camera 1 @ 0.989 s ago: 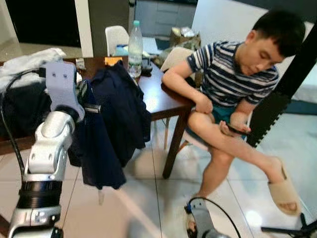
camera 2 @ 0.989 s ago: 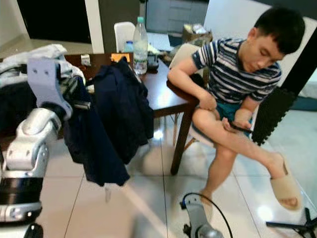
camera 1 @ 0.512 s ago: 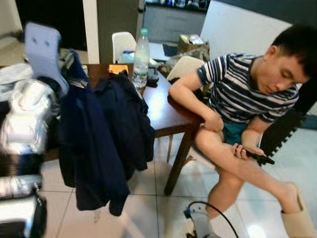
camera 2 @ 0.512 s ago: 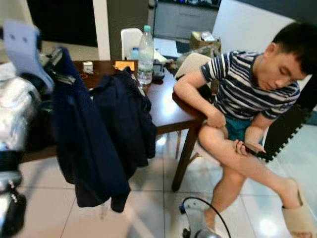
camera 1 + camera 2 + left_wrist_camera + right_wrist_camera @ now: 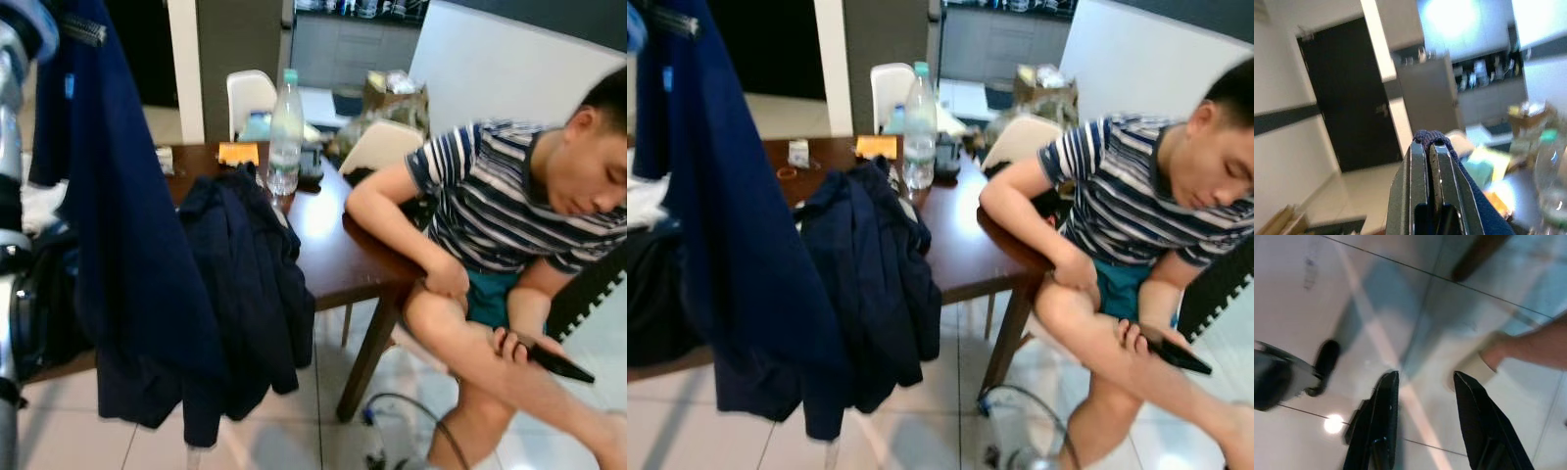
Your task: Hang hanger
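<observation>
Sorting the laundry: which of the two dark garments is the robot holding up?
The bluer garment on the left, pinched in the left gripper; the darker jacket drapes over the table edge.

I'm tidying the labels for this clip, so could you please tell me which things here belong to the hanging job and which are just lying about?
Belongs to the job:
- dark blue garment, held up
- left gripper, pinching its fabric

Just lying about:
- dark jacket draped over the table
- water bottle
- white chair
- seated person with a phone
- right gripper, idle above the floor
</observation>
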`<state>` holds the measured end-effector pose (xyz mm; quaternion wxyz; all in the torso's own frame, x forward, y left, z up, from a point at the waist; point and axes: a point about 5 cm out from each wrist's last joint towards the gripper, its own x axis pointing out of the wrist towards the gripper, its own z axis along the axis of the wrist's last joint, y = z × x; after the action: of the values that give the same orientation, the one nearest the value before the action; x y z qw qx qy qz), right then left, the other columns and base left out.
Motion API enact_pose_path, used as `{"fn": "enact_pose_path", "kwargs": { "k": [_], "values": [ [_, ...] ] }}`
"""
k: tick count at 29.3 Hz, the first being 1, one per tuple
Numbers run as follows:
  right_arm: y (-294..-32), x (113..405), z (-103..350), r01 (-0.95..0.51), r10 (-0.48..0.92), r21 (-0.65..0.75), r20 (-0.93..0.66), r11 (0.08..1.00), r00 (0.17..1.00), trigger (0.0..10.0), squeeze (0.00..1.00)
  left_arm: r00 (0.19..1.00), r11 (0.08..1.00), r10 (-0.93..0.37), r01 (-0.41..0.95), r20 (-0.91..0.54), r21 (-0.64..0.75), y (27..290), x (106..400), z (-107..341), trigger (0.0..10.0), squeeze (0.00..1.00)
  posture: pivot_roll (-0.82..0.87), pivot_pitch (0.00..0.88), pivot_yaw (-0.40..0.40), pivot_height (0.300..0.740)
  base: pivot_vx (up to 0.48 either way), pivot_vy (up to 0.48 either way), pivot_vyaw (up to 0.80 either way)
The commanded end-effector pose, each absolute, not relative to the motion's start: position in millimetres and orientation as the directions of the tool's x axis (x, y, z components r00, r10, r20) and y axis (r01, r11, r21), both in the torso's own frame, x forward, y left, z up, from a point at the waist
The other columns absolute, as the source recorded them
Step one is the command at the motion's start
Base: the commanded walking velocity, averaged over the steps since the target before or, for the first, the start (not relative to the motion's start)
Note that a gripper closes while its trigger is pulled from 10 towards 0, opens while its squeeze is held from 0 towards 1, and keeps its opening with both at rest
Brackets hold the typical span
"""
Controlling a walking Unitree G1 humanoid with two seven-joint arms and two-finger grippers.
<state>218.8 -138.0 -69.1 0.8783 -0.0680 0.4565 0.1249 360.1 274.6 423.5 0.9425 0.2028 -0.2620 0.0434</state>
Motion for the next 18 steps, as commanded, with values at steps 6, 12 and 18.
{"fn": "enact_pose_path", "kwargs": {
  "k": [6, 12, 18],
  "values": [
    [-144, 218, -70, -0.259, 0.132, -0.017, -0.827, 0.966, 0.547, 10.0, 0.0, 0.973, 0.915, -0.089, -0.005, 0.213, 0.404, 266, 393, 340, 10.0, 0.0, 0.16, 0.0, -0.078, 0.74, 0.271, 0.0, 0.0],
    [-141, 219, -69, -0.261, 0.134, -0.016, -0.826, 0.965, 0.547, 10.0, 0.0, 0.99, 0.909, -0.129, 0.092, 0.065, 0.407, 259, 401, 288, 10.0, 0.0, 0.15, 0.0, -0.072, 0.74, 0.0, 0.0, 0.0],
    [-139, 218, -70, -0.252, 0.126, -0.019, -0.826, 0.968, 0.549, 10.0, 0.0, 0.954, 0.891, -0.293, 0.248, 0.066, 0.38, 236, 404, 284, 10.0, 0.0, 0.15, 0.0, -0.066, 0.74, 0.0, 0.0, 0.0]
  ]
}}
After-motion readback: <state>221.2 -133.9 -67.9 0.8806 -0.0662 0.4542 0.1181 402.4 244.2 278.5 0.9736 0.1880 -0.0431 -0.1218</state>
